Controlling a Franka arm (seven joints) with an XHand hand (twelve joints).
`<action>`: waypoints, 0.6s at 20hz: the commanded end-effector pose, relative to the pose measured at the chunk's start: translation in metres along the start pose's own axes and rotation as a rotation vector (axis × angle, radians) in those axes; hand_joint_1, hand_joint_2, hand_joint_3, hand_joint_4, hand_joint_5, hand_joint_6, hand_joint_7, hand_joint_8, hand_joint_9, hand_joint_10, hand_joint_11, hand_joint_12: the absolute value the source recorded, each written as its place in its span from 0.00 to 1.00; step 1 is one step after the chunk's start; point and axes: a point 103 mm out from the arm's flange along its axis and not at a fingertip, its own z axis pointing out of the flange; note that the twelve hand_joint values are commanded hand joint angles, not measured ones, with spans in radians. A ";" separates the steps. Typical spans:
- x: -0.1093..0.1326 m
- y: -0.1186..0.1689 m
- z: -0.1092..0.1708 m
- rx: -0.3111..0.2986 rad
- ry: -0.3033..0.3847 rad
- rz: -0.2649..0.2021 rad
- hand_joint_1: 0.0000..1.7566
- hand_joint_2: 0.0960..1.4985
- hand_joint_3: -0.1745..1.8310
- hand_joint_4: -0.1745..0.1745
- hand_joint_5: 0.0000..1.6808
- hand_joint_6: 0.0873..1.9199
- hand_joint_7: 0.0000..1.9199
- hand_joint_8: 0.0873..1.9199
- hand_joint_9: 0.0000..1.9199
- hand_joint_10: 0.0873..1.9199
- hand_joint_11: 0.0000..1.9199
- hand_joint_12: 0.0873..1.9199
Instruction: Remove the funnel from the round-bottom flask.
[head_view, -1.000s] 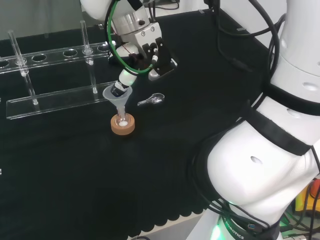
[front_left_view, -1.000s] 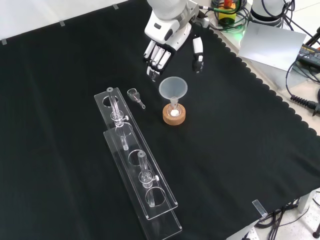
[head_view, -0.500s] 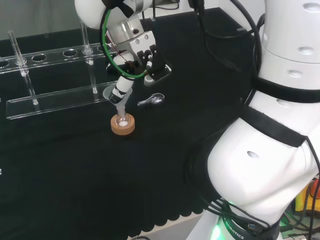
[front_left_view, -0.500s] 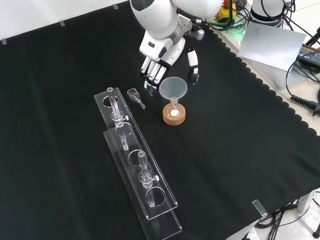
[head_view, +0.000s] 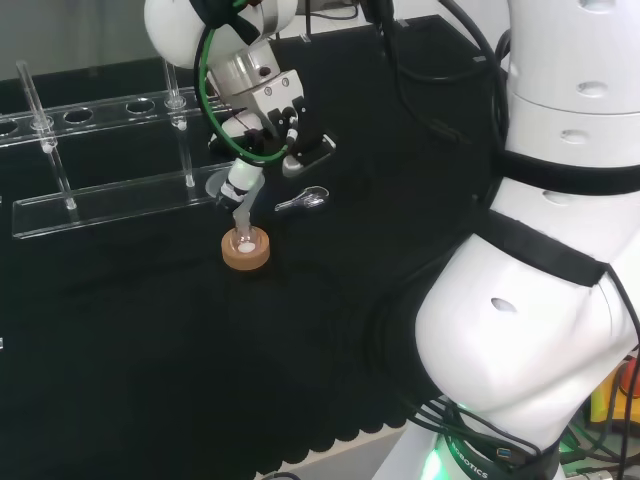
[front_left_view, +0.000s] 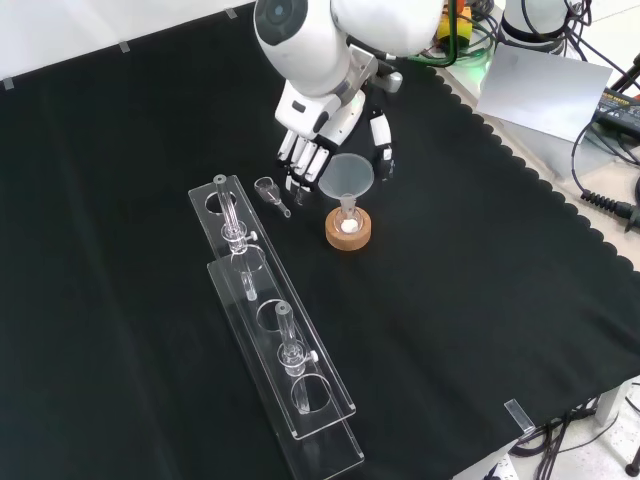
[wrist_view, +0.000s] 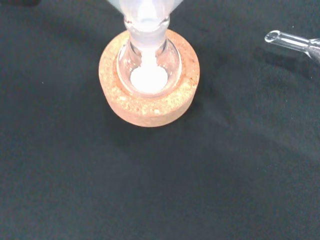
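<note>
Head view: camera behind and above the arm's base, facing out over the big white arm links (head_view: 540, 330) at its right toward the black cloth-covered bench (head_view: 150, 350); moderate distance.

Front view: camera opposite the arm, high, angled down on the black cloth; widest coverage, about a quarter turn from the head view.

Wrist view: camera at the wrist, looking steeply down, very close.

Shared: all three views include the round cork ring stand (head_view: 246, 249) (front_left_view: 348, 231) (wrist_view: 149, 80). Head and front views also share the long clear plastic tube rack (head_view: 110, 195) (front_left_view: 275, 330).
</note>
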 end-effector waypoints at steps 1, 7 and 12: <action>0.001 0.005 0.004 0.024 -0.054 -0.003 0.30 0.46 0.20 0.38 0.09 0.00 0.00 0.21 0.23 0.00 0.09 0.77; 0.001 0.002 0.001 0.027 -0.105 -0.007 0.31 0.48 0.17 0.38 0.10 0.00 0.00 0.26 0.17 0.24 0.08 0.77; 0.000 -0.001 0.002 0.044 -0.135 0.000 0.31 0.49 0.17 0.37 0.11 0.00 0.01 0.29 0.14 0.35 0.08 0.77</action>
